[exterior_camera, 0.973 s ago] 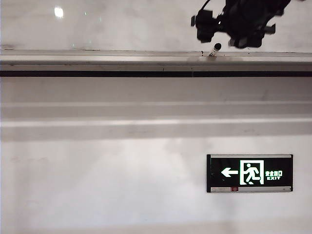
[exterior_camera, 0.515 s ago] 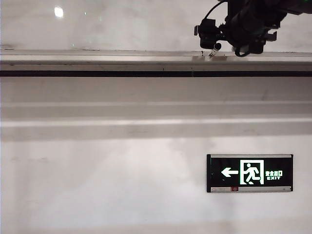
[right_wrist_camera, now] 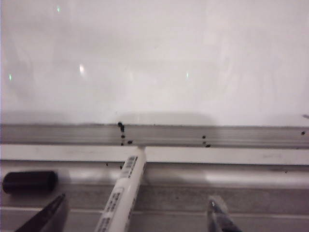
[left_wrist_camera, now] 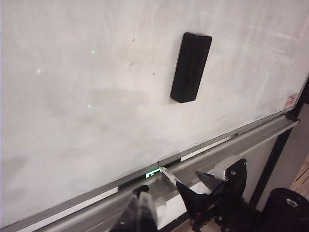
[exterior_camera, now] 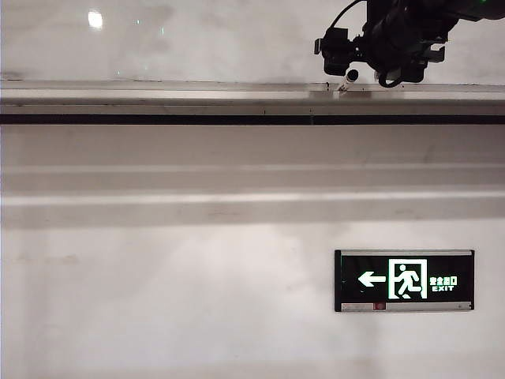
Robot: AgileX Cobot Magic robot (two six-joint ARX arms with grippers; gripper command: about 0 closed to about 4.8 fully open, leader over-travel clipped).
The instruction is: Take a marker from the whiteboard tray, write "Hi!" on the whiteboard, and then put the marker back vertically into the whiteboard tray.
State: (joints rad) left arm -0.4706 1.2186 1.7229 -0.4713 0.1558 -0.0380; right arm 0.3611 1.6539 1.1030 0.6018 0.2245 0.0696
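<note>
Right gripper [right_wrist_camera: 137, 215] at the whiteboard tray [right_wrist_camera: 241, 166], jaws spread wide, grasping nothing. Marker [right_wrist_camera: 121, 191] leans in the tray between the two fingertips, nearer the left one, tip toward the whiteboard [right_wrist_camera: 154, 58] at 12 o'clock. Loose black cap [right_wrist_camera: 29, 182] at 9 o'clock of the marker. Left gripper [left_wrist_camera: 142, 212] hangs above the tray; its state cannot be told.

1 marker [right_wrist_camera: 120, 193], 1 cap [right_wrist_camera: 30, 181], 1 eraser [left_wrist_camera: 190, 66].
</note>
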